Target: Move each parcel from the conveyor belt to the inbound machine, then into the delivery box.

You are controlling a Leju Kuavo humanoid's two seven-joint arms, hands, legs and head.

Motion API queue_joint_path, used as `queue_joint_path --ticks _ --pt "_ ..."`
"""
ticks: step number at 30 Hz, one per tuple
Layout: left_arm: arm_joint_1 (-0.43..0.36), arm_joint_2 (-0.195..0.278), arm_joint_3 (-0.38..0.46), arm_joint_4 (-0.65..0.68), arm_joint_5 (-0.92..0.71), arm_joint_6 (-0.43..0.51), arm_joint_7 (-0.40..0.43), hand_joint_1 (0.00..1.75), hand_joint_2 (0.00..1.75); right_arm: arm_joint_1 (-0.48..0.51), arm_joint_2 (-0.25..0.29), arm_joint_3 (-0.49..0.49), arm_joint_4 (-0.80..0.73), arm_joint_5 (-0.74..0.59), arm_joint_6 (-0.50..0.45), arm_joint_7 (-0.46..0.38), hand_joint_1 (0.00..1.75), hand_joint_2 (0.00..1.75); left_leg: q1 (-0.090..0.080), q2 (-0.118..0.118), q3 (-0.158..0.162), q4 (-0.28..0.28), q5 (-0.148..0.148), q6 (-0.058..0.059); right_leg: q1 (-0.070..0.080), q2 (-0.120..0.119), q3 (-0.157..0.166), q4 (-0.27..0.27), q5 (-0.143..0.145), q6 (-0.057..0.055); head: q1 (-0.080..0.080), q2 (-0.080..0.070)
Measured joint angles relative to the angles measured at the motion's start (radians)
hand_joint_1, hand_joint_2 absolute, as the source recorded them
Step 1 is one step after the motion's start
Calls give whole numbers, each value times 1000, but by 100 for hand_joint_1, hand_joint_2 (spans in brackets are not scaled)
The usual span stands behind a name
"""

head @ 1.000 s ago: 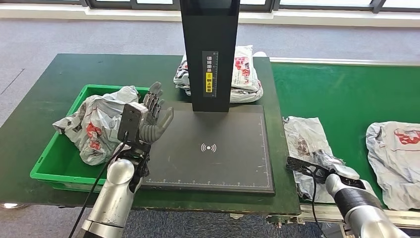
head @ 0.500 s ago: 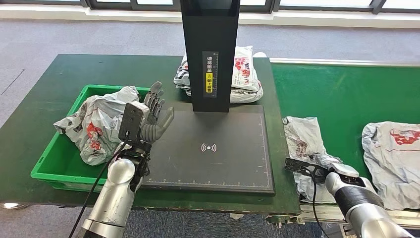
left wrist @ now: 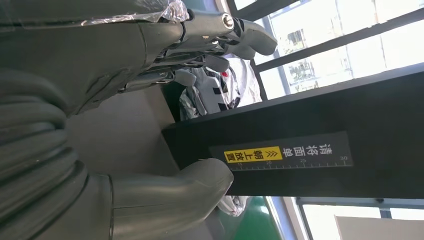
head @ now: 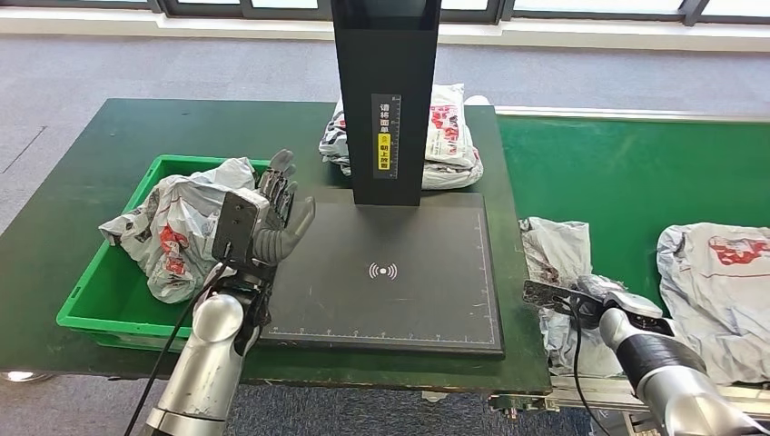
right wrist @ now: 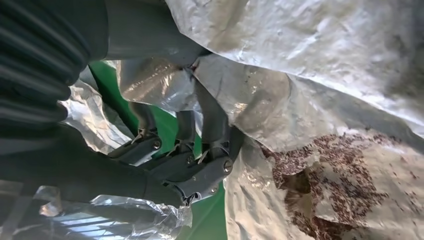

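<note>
Right hand: the robot's right hand (head: 595,292) reaches low over the near edge of the conveyor belt (head: 626,182), its dark fingers (right wrist: 210,130) curled into the crinkled film of a grey parcel (head: 558,259); the right wrist view shows the fingers closed on the wrapping.
Grey parcel: a crumpled silver-grey plastic mailer with a dark reddish printed patch, lying on the belt under and just ahead of the right hand, its far end close to the edge of the inbound machine.
Second parcel: further out along the belt from the right hand, well apart from the gripped one, a larger grey mailer (head: 717,291) with a red logo lies flat.
Left hand: the left hand (head: 272,213) is raised with fingers apart and upright, holding nothing, thumb (left wrist: 170,195) turned towards the machine's column.
Inbound machine: just beside the left hand, a flat black scanning plate (head: 390,272) with a white wireless mark, and a tall black column (head: 385,100) bearing a yellow-and-white label.
Delivery box: on the other side of the left hand, a green plastic crate (head: 100,300) holds a bulging grey parcel with red print (head: 177,227), which spills over the crate's rim.
Behind the column: beyond the left hand, a stack of grey-and-red mailers (head: 449,136) rests on the dark green table (head: 54,218).
</note>
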Motion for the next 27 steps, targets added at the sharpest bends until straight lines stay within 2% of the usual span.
queue_joint_path --ticks 6,9,11,14,17,21,24,27 --pt "16 8 2 -29 -7 2 4 0 175 -2 6 0 2 -73 9 -60 175 175 0 1 0 0 0 0 0 2 0 0 0 0 0 0" --pt "27 11 6 -41 -14 3 2 0 175 -3 12 -4 2 -161 43 -111 175 175 0 3 1 0 0 0 0 3 0 0 0 0 0 0" --pt "39 15 11 -50 -18 5 -3 0 175 -3 23 -23 2 -261 91 -152 175 175 1 6 1 0 0 0 0 5 0 0 1 -1 0 0" --pt "57 21 20 -61 -19 6 -21 0 175 -2 46 -86 -1 -478 220 -193 175 175 1 8 2 -1 -1 -1 1 7 -1 0 1 -2 0 0" --pt "72 25 31 -63 -20 7 -53 0 175 13 61 -152 -11 -710 335 -190 175 175 2 13 -3 -1 -3 -5 3 12 -2 0 3 -4 0 0" --pt "74 28 39 -48 -24 7 -92 0 175 69 82 -211 -66 -959 401 -182 175 175 5 30 -7 -2 -7 -10 4 28 -7 1 5 -9 0 0" --pt "65 27 42 -34 -25 6 -98 0 175 93 119 -225 -116 -1046 434 -182 175 175 5 36 1 -4 -6 -12 4 35 -11 1 5 -13 -1 0" --pt "55 27 43 -21 -25 6 -101 0 175 101 142 -228 -145 -1097 431 -179 175 175 6 22 2 -7 1 -16 5 22 -12 2 4 -15 -1 0"
